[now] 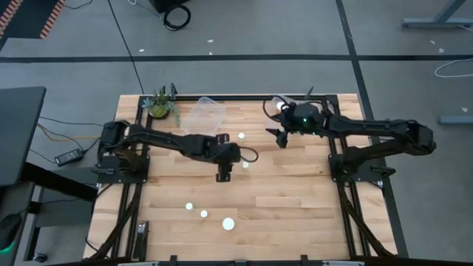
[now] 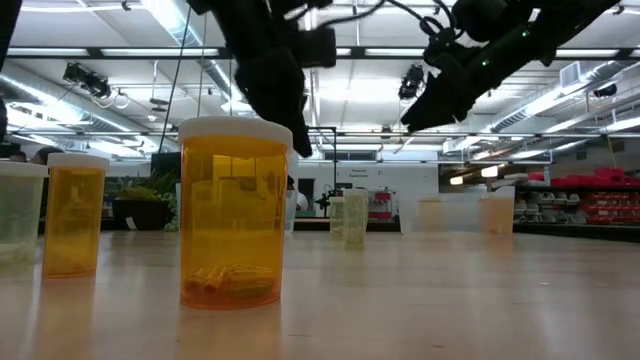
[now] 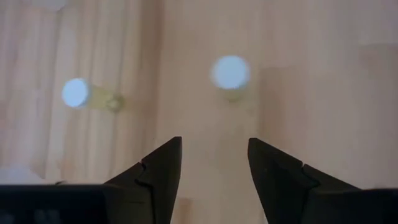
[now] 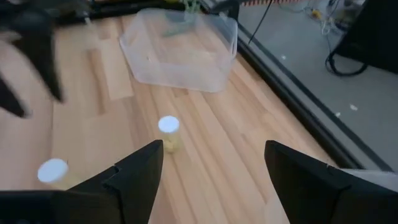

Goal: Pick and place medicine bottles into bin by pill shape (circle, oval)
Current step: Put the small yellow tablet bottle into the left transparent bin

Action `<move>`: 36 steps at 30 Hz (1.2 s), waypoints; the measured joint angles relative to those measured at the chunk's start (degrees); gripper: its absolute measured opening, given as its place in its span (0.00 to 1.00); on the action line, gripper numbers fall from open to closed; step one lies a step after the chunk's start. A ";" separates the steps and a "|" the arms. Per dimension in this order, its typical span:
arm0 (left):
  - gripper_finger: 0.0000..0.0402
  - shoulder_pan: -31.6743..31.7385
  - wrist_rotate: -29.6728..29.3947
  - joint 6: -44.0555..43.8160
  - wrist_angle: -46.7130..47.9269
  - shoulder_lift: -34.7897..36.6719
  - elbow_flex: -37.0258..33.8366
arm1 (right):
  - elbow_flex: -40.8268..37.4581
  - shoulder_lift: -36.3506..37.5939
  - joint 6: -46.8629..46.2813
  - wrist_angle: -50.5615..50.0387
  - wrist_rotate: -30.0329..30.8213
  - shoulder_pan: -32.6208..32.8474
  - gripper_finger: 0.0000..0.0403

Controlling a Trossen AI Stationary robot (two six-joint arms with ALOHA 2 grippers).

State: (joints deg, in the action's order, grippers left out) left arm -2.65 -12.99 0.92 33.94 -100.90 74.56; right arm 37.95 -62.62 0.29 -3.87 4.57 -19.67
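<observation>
Bottles stand scattered on the table (image 1: 295,199): we hold our left claw (image 1: 222,176) spread above one white-capped bottle (image 3: 230,73), apparently to straddle it. Our right claw (image 1: 280,137), also spread and empty, hovers near another bottle (image 4: 168,127) by the clear bin (image 1: 202,115).

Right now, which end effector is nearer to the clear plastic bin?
Left. The left end effector is just in front of the clear plastic bin, slightly to its right; the right end effector is farther off to its right.
</observation>
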 joint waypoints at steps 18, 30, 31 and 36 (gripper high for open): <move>0.56 12.84 4.63 4.30 -9.95 -6.91 0.15 | 0.04 20.86 8.60 0.20 4.60 1.17 0.71; 0.64 19.23 11.35 3.51 -11.93 -8.70 0.11 | 0.07 23.31 9.20 -3.54 3.73 1.61 0.71; 0.65 19.26 11.53 3.42 -13.21 -9.15 0.12 | 0.05 22.97 9.21 -3.41 3.73 1.61 0.71; 0.66 18.98 11.70 3.81 -15.64 -10.23 0.17 | 0.04 22.27 9.38 -3.52 3.73 1.61 0.71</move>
State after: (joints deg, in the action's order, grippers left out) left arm 16.34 -1.29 4.73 18.30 -111.13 74.73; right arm 38.00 -40.36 9.67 -7.39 8.29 -18.06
